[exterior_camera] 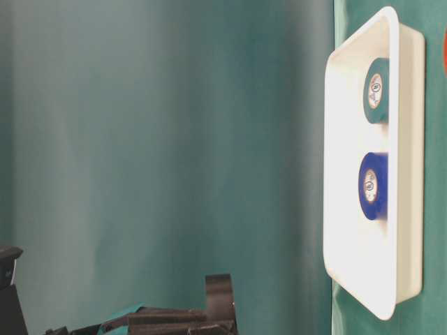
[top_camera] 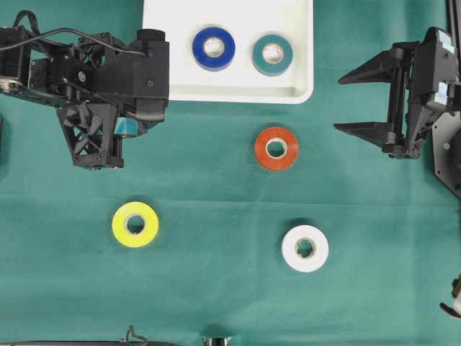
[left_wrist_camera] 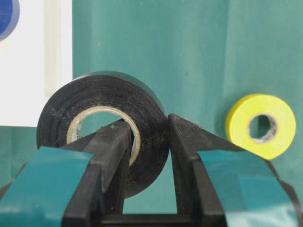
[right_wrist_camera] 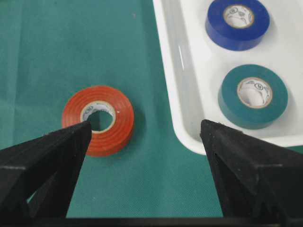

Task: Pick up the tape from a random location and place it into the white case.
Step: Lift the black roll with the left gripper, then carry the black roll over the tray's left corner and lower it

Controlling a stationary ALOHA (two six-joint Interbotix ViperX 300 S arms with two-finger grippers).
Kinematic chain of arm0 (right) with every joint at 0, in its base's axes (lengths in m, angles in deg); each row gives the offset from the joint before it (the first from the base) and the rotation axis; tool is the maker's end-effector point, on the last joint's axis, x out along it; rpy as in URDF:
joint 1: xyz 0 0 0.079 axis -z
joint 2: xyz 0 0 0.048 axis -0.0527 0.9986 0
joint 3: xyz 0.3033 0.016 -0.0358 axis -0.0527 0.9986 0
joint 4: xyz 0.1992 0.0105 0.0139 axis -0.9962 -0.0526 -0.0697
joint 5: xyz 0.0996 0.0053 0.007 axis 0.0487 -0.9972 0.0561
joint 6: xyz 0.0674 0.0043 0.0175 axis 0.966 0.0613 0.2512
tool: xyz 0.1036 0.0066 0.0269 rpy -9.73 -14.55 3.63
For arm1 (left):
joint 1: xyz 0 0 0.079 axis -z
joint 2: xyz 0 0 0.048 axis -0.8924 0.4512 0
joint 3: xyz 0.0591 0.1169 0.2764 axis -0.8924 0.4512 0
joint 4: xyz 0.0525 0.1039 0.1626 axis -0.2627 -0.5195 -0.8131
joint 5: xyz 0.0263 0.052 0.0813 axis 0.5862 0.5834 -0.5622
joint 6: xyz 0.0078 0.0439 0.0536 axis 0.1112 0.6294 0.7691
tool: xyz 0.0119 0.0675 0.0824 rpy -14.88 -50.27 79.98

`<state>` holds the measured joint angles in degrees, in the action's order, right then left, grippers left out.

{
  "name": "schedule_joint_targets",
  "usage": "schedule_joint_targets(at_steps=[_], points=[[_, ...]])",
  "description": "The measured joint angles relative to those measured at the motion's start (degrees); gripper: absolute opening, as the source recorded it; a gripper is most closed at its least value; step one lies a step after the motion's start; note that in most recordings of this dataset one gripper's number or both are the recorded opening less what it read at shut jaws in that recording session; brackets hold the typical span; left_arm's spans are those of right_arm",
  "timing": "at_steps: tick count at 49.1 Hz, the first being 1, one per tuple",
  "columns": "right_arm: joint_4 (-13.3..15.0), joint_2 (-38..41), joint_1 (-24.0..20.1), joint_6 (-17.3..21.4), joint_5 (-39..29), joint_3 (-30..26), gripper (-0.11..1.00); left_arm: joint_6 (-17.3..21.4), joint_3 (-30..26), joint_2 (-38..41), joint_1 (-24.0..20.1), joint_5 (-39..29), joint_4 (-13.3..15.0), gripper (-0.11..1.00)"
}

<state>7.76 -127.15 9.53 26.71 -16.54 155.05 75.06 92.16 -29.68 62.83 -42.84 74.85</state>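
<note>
In the left wrist view my left gripper [left_wrist_camera: 147, 123] is shut on a black tape roll [left_wrist_camera: 94, 94], one finger through its core and the other outside the wall. It hangs above the green cloth, close to the white case [left_wrist_camera: 28, 71]. In the overhead view the roll is lost against the black left arm [top_camera: 108, 79], just left of the white case [top_camera: 238, 94]. A blue roll [top_camera: 213, 48] and a teal roll [top_camera: 272, 55] lie flat inside the case. My right gripper [top_camera: 340, 103] stands open and empty at the right, apart from the red roll [right_wrist_camera: 98, 119].
On the cloth lie a red roll [top_camera: 276, 148] below the case, a yellow roll [top_camera: 135, 224] at the lower left and a white roll [top_camera: 305, 248] at the lower right. The case's rim [right_wrist_camera: 175, 71] is raised.
</note>
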Motion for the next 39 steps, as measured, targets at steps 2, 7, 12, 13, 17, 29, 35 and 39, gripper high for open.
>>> schedule_joint_targets(at_steps=[2, 7, 12, 13, 17, 29, 35, 39], points=[[0.00, 0.00, 0.09, 0.00, 0.00, 0.00, 0.90, 0.00, 0.00, 0.00, 0.00, 0.00, 0.00, 0.19], [0.09, 0.00, 0.00, 0.00, 0.00, 0.00, 0.90, 0.00, 0.00, 0.00, -0.62, 0.09, 0.00, 0.19], [0.09, 0.00, 0.09, 0.00, 0.00, 0.00, 0.90, 0.00, 0.00, 0.00, -1.67, 0.09, 0.00, 0.19], [0.00, 0.00, 0.00, 0.00, 0.00, 0.00, 0.90, 0.00, 0.00, 0.09, -1.93, 0.09, 0.00, 0.19], [0.00, 0.00, 0.00, 0.00, 0.00, 0.00, 0.90, 0.00, 0.00, 0.09, -3.16, 0.09, 0.00, 0.19], [0.09, 0.00, 0.09, 0.00, 0.00, 0.00, 0.90, 0.53, 0.00, 0.09, -10.28, 0.09, 0.00, 0.19], [0.00, 0.00, 0.09, 0.00, 0.00, 0.00, 0.90, 0.62, 0.00, 0.09, -13.80, 0.00, -0.18, 0.19], [0.09, 0.00, 0.09, 0.00, 0.00, 0.00, 0.90, 0.79, 0.00, 0.09, -16.00, -0.09, -0.26, 0.19]])
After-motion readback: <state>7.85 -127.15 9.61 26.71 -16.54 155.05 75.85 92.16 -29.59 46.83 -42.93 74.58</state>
